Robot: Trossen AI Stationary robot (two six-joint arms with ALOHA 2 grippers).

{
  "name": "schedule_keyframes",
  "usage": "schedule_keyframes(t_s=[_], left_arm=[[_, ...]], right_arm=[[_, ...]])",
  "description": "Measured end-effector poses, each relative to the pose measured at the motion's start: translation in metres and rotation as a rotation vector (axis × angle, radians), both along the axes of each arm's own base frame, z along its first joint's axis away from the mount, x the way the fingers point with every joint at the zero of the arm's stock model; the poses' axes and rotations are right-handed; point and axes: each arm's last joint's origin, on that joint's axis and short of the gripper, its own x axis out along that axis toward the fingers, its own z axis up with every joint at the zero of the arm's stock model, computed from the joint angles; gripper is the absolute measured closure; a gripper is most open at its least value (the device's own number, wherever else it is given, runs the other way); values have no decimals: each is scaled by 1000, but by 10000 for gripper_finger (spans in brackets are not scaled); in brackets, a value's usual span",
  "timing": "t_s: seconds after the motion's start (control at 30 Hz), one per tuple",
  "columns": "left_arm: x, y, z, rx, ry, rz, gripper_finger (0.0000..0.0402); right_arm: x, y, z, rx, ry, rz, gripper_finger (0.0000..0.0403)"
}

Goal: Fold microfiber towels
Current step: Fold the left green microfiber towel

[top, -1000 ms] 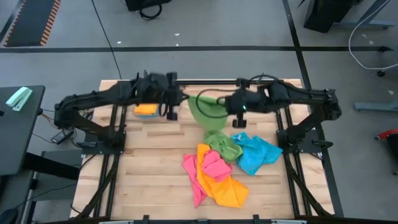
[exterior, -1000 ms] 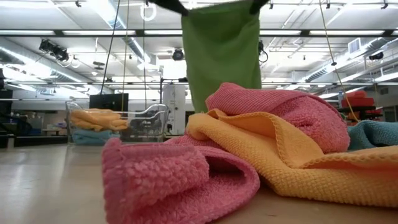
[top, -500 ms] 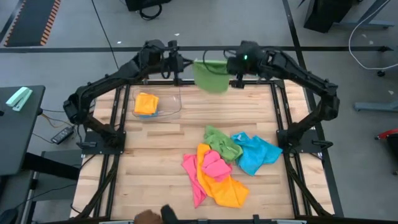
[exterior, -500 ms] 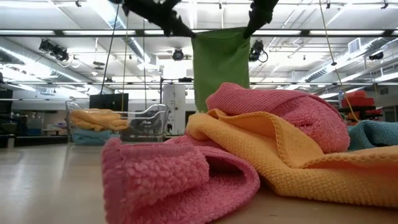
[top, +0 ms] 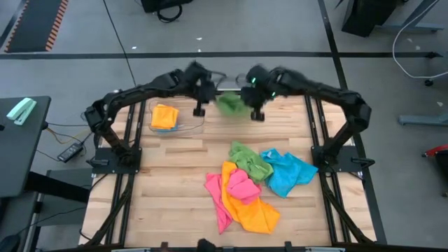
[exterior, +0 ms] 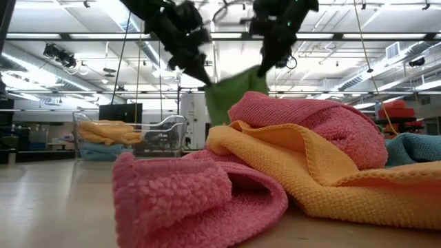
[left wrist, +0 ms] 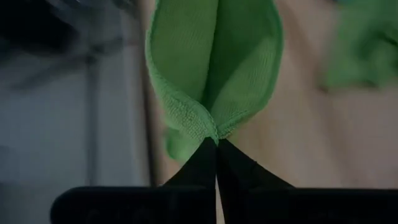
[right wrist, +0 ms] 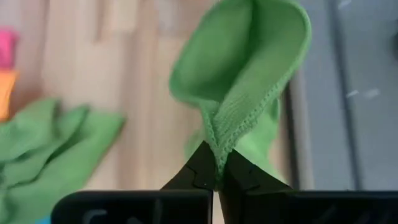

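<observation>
A green microfiber towel (top: 229,103) hangs between my two grippers over the far middle of the table. My left gripper (top: 199,108) is shut on one upper corner and my right gripper (top: 257,113) on the other. In the low view the green towel (exterior: 231,96) sags between them, and its lower part is hidden behind the pile. Loose on the table's middle lie a second green towel (top: 250,161), a blue towel (top: 288,173), a pink towel (top: 236,187) and an orange towel (top: 250,210), heaped over one another. My left gripper pinches a corner of the green towel (left wrist: 208,127) between its two fingertips, which slant down toward my other gripper. The cloth bunches into folds at the pinch and falls away below it. My right gripper pinches the opposite corner (right wrist: 219,146), by the stitched hem, the same way. The edge between the two holds is slack.
A clear plastic bin (top: 183,124) at the far left holds folded orange and blue towels (exterior: 107,134). The pile fills the low view's foreground. Bare wooden tabletop (top: 175,182) lies to the near left of the pile.
Both grippers have carried the green towel off the pile toward the table's far edge, then sunk and drawn closer together. The towel, hanging flat and wide a second ago, now sags slack between them and sits lower.
</observation>
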Motion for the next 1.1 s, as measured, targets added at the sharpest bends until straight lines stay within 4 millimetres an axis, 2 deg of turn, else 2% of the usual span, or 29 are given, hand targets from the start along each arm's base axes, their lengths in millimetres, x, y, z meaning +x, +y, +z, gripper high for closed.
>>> schedule_keyframes(t_s=[0.17, 0.3, 0.43, 0.63, 0.8, 0.93, 1.1], left_arm=[[15, -23, -32, -119, 174, -50, 386], [24, -37, -51, -177, 264, -73, 385], [32, -50, -61, -191, 305, -109, 394], [38, -63, -67, -219, 331, -113, 380], [40, -75, -67, -242, 338, -153, 386], [41, -82, -67, -297, 333, -201, 392], [42, -85, -67, -309, 329, -223, 375]], right_arm=[[15, 38, -46, 49, 56, 81, 390], [20, 65, -71, 86, 74, 115, 390], [22, 83, -93, 99, 64, 138, 390], [18, 95, -111, 170, 72, 82, 390], [18, 108, -125, 215, 44, 152, 390], [15, 117, -129, 294, 52, 225, 390], [16, 122, -129, 307, 49, 252, 390]])
